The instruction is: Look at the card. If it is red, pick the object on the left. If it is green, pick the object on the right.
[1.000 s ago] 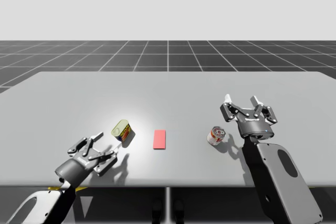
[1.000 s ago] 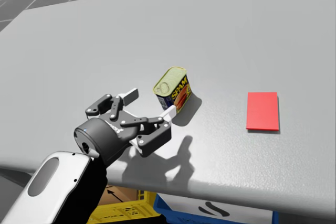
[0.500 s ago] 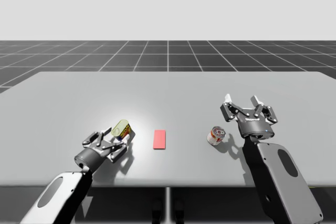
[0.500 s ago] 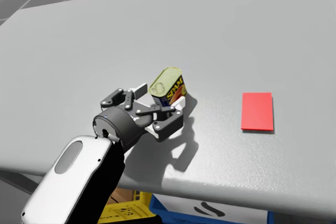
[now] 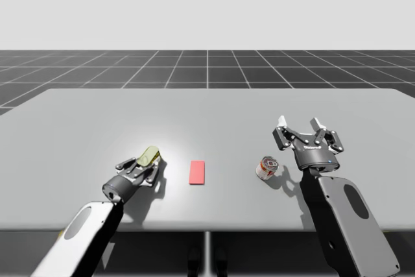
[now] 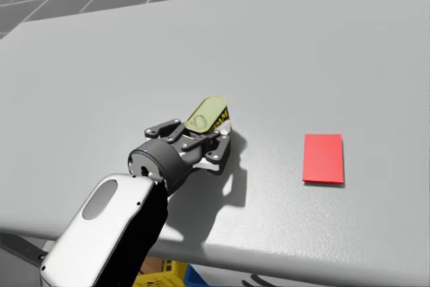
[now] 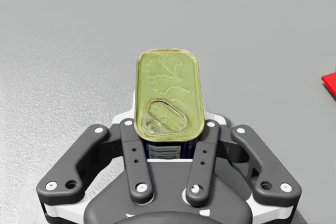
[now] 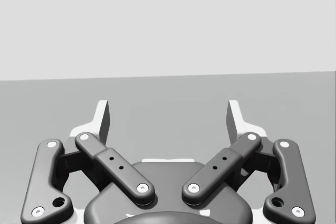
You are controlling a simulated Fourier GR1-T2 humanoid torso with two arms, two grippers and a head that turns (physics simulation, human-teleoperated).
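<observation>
The red card [image 5: 197,172] lies flat on the grey table [image 5: 259,115]. Left of it, my left gripper [image 7: 169,148] clamps the yellow-lidded rectangular can [image 7: 168,95] from both sides (the can leans). My right gripper [image 8: 169,116] is spread wide near the small round can [image 5: 266,167].

- I see the card [image 5: 197,172] [image 6: 323,158] [image 7: 331,83] as red and rectangular, flat on the table [image 5: 207,115], near its front edge, midway along.
- The rectangular can [image 5: 148,156] [image 6: 207,113] [image 7: 168,95] has a gold pull-tab lid and dark blue sides. It is tilted, clamped from both sides in my left gripper [image 5: 146,167] [image 7: 169,153], left of the card.
- The round can [image 5: 266,167] is red and white, right of the card and apart from it.
</observation>
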